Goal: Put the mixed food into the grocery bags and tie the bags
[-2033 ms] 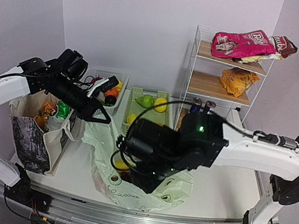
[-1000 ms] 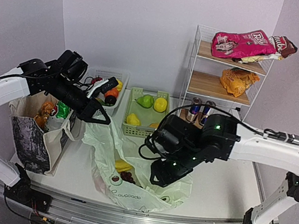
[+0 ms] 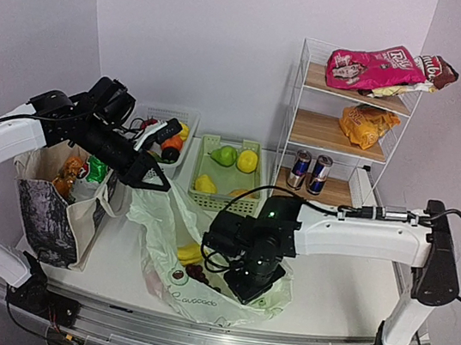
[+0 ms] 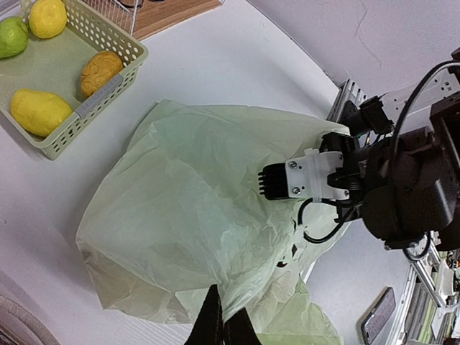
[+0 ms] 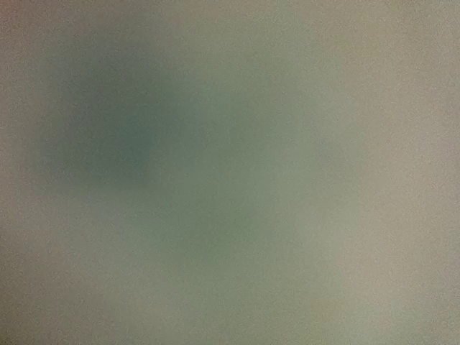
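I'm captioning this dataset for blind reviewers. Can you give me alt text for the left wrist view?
A thin pale-green plastic bag lies crumpled on a white table, a fold pinched by the left gripper at the bottom edge. The right arm reaches it from the right; a green basket of fruit sits top left.

The right wrist camera gives only grey-green blur. From above, the right gripper [image 3: 246, 291] is sunk in the plastic bag [image 3: 155, 213], fingertips hidden, jaws unreadable. The left gripper [image 4: 226, 329] is cropped by its own camera's lower edge — just dark stubs show
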Available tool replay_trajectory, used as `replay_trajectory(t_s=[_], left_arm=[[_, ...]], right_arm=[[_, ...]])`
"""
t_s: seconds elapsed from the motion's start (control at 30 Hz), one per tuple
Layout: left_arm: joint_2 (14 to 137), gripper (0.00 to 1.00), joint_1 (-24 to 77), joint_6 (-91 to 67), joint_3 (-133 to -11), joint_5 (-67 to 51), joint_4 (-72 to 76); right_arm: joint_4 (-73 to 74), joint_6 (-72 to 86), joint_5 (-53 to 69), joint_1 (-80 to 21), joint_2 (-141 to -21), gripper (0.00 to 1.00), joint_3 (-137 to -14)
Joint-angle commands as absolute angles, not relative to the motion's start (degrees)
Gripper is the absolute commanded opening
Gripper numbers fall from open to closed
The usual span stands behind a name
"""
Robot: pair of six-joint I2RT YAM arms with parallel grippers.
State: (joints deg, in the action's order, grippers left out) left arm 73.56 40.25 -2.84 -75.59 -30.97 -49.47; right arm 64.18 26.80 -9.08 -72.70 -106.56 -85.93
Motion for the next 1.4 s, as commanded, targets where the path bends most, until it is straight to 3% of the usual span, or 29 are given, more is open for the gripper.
replay_trajectory(t_s=[0.0,0.2,0.33,0.4,0.53,0.7,0.77,0.9,1.1,1.37], left_arm=[[73.41,0.00,40.36,-1.01,-79.14,-28.49,-47.74],[75.99,0.00,40.35,2.55,-83.39,-25.84,-47.02],[77.02,0.03,40.36,4.82,-85.48,-25.30,-47.57],[77.84,0.18,40.35,6.28,-87.45,-25.59,-48.50],[80.39,0.61,40.36,9.38,-94.94,-25.87,-53.63],[82.00,0.86,40.34,7.96,-102.40,-25.01,-64.84],[79.85,0.94,40.34,8.76,-99.26,-29.06,-68.15],[73.34,0.99,43.96,12.55,-86.70,-40.80,-71.93],[70.77,1.00,53.65,20.26,-80.95,-23.54,-63.92],[75.44,1.00,54.99,17.02,-80.54,-28.86,-58.34]], right_arm=[[65.01,26.88,-10.64,-71.36,-97.65,0.00,-92.07],[57.75,27.74,-9.67,-70.75,-89.36,0.00,-96.94],[48.11,30.83,-9.67,-69.37,-83.43,0.00,-91.90],[42.62,33.27,-9.45,-68.11,-80.60,0.00,-87.85],[35.19,36.59,-12.53,-66.76,-76.44,0.00,-81.91],[29.19,39.73,-17.09,-66.62,-74.94,0.00,-77.74],[26.98,40.12,-18.32,-66.62,-75.11,0.00,-77.20],[26.11,39.26,-20.08,-66.62,-75.40,0.00,-77.09],[26.19,39.93,-21.49,-66.62,-74.21,0.00,-74.85],[26.55,40.17,-21.73,-66.62,-73.99,0.00,-73.55]])
